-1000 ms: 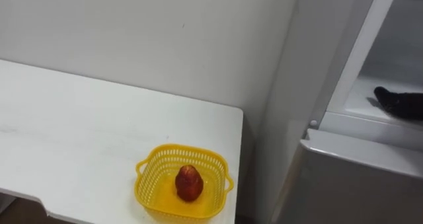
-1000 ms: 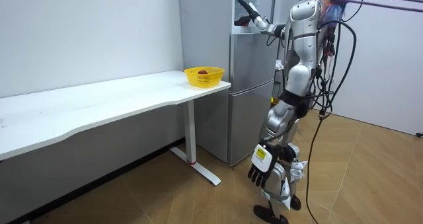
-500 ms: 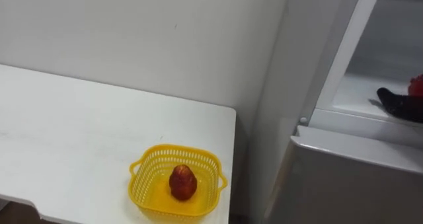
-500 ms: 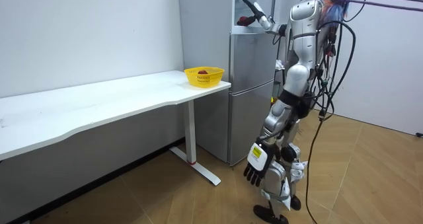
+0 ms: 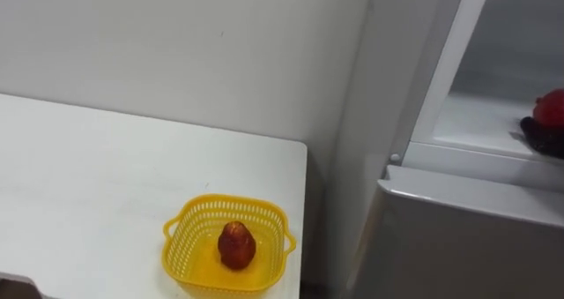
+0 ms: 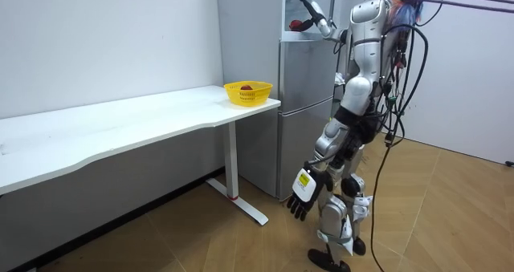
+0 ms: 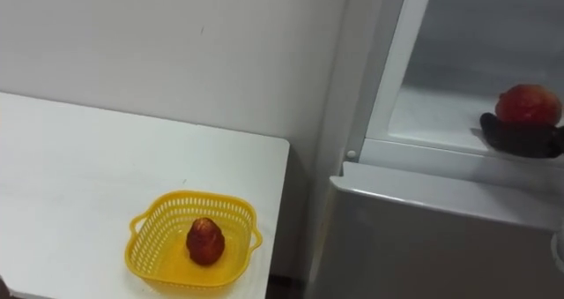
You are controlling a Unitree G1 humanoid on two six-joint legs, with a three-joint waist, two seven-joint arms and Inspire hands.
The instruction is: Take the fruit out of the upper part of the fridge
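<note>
A red fruit (image 7: 527, 103) sits on the white shelf (image 7: 441, 114) of the open upper fridge (image 6: 301, 11). My right hand (image 7: 520, 138) lies low on that shelf, directly in front of the fruit, with its fingers stretched toward the left. I cannot tell whether it touches the fruit. In the room view I stand facing the fridge with the right arm raised into it (image 6: 313, 17). My left hand (image 6: 301, 196) hangs by my knee, fingers relaxed.
A yellow basket (image 5: 227, 255) holding a small red fruit (image 5: 235, 246) stands at the corner of the white table (image 5: 106, 184), left of the fridge. The closed lower fridge door (image 7: 441, 237) is below the shelf. A white wall is behind.
My view has swung to the right, bringing the red fruit on the shelf into sight. In the room view the left hand has swung forward.
</note>
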